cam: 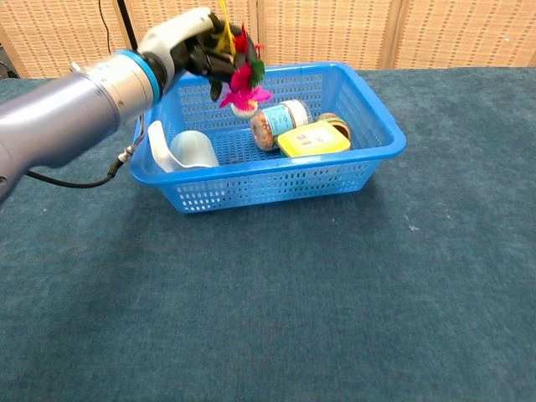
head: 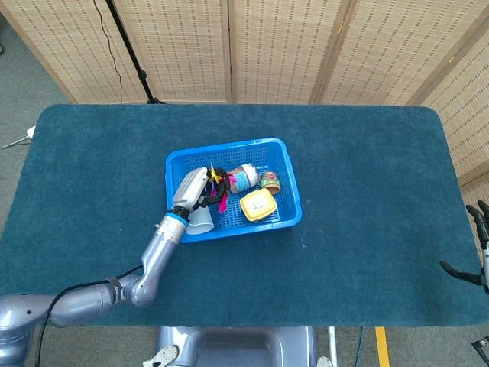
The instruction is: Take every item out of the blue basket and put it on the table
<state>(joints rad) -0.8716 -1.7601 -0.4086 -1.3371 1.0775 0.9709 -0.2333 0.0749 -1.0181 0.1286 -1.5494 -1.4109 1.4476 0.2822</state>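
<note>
The blue basket (head: pixel 229 144) (cam: pixel 268 186) sits mid-table. My left hand (head: pixel 192 187) (cam: pixel 188 42) grips a feather shuttlecock (head: pixel 218 189) (cam: pixel 240 81) with pink, yellow and green plumes, held up over the basket's left half. Inside the basket lie a white cup (head: pixel 200 220) (cam: pixel 188 149) on its side, a jar (head: pixel 243 178) (cam: pixel 280 121) tipped over, a yellow-lidded box (head: pixel 258 205) (cam: pixel 314 138) and a small tin (head: pixel 269 182) (cam: pixel 337 126). My right hand (head: pixel 481 264) shows only at the head view's right edge, fingers spread, holding nothing.
Dark teal cloth (head: pixel 367 191) covers the table on all sides of the basket. Woven folding screens (head: pixel 275 46) stand behind the far edge, and a black stand pole (head: pixel 130 46) rises at the back left.
</note>
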